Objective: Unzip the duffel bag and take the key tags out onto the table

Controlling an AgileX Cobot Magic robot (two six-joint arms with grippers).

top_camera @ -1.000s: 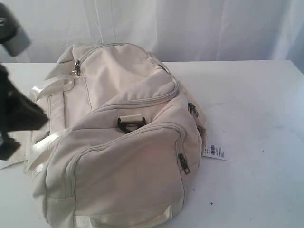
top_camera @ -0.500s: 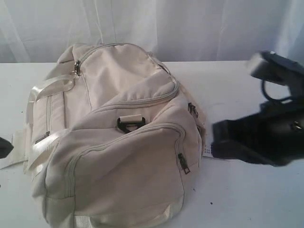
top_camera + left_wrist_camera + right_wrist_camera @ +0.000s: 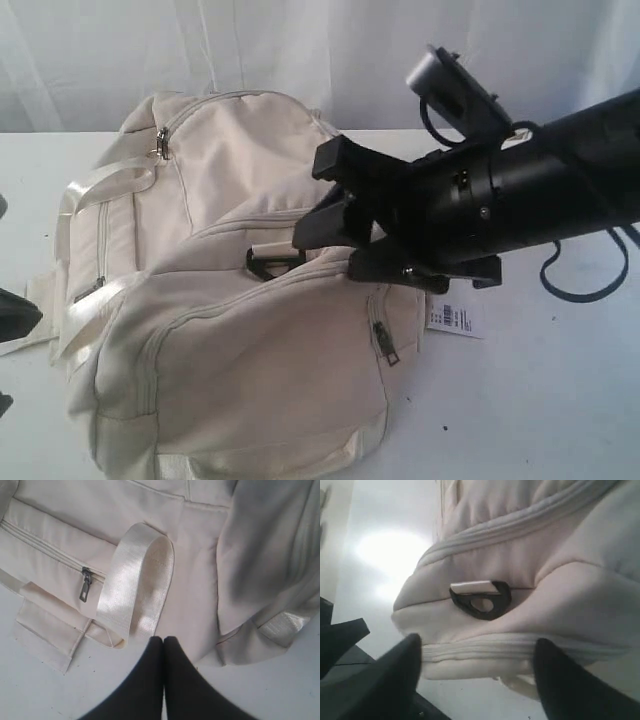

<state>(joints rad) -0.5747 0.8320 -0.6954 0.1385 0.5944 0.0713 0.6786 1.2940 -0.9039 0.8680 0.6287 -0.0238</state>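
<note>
The cream duffel bag [image 3: 250, 340] lies zipped on the white table [image 3: 540, 400]. My right gripper [image 3: 312, 203] hangs over the bag's middle, beside the black D-ring [image 3: 270, 262]. In the right wrist view that gripper [image 3: 477, 647] is open, its fingers [image 3: 410, 652] standing to either side of a closed zipper seam [image 3: 480, 647] below the D-ring [image 3: 482, 600], gripping nothing. My left gripper [image 3: 163, 640] is shut and empty over the table, just off the bag's shiny strap [image 3: 140, 590]. In the exterior view only a dark bit of it [image 3: 12, 312] shows at the left edge. The key tags are hidden.
A white barcode label [image 3: 455, 318] lies on the table by the bag's right side. Metal zipper pulls [image 3: 384, 343] hang at the front pocket and at a side pocket [image 3: 85, 587]. A white curtain [image 3: 330, 50] closes off the back.
My right arm has swung in from the right to above the bag's middle, and its jaws have opened. The left gripper has drawn back to the left edge and closed.
</note>
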